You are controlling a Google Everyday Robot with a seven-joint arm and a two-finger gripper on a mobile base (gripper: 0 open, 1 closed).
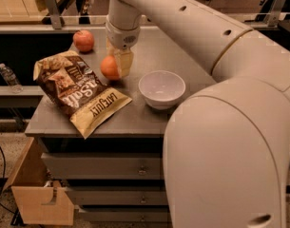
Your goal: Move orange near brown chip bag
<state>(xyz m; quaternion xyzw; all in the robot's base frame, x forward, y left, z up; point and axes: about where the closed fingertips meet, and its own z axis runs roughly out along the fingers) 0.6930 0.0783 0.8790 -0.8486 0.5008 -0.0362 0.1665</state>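
Note:
The orange (109,68) is a bright round fruit held in my gripper (120,64), low over the grey table (149,113), right beside the upper right edge of the brown chip bag (78,91). The gripper's fingers (125,63) close around the orange's right side. The bag lies flat on the table's left half, dark brown with tan ends. My arm comes down from the upper right and hides the table's far right.
A redder apple-like fruit (83,40) sits at the table's back left. A white bowl (161,88) stands right of the orange. A water bottle (9,77) stands on a lower shelf at left. An open cardboard box sits bottom left.

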